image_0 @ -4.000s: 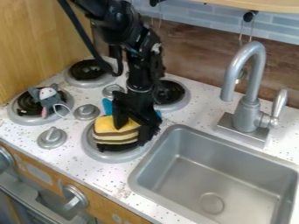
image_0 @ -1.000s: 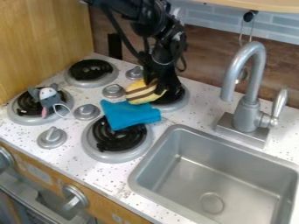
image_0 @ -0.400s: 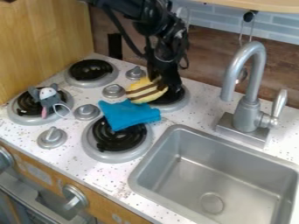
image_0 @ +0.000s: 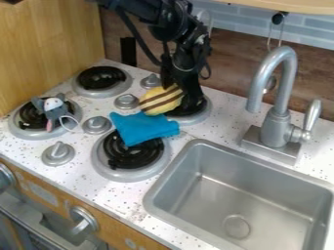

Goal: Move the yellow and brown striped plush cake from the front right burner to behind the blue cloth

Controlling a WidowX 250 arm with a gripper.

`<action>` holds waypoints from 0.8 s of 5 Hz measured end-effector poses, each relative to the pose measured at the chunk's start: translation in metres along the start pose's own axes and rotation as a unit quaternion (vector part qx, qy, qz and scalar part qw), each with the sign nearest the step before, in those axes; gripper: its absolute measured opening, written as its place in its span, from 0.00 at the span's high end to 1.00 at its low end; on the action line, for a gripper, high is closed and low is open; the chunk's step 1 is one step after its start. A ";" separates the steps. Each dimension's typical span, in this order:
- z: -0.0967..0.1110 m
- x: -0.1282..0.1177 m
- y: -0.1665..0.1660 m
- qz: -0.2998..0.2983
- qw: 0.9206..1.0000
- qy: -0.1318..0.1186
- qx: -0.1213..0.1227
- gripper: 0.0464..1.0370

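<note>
Yellow-brown striped toy [image_0: 159, 101] lies against the gripper [image_0: 178, 95]; whether that holds it, I cannot tell.

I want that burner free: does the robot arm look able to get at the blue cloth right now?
Probably: the blue cloth lies uncovered, partly over the burner, close to the gripper. The striped toy at the cloth's back edge might hinder an approach there.

We look down at a slant from above the front of the sink [image_0: 274, 195], facing obliquely across it toward the wall [image_0: 231, 63] behind and the burners [image_0: 127, 158] beside it. We are close enough that the sink runs off our bottom edge, yet far enough back to take in all four burners beside it.
</note>
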State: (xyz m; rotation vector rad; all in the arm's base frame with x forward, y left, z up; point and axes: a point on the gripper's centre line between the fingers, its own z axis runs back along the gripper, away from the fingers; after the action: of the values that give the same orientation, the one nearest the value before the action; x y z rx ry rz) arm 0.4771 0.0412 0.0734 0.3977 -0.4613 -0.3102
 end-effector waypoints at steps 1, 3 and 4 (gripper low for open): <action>0.000 -0.013 -0.001 0.008 0.999 0.031 -0.016 0.03; 0.036 -0.027 0.006 0.028 0.999 0.036 -0.030 0.03; 0.054 -0.039 0.012 0.040 0.998 0.041 -0.027 0.03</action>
State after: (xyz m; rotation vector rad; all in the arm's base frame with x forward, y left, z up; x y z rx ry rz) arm 0.4204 0.0500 0.1086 0.3378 -0.3860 -0.2275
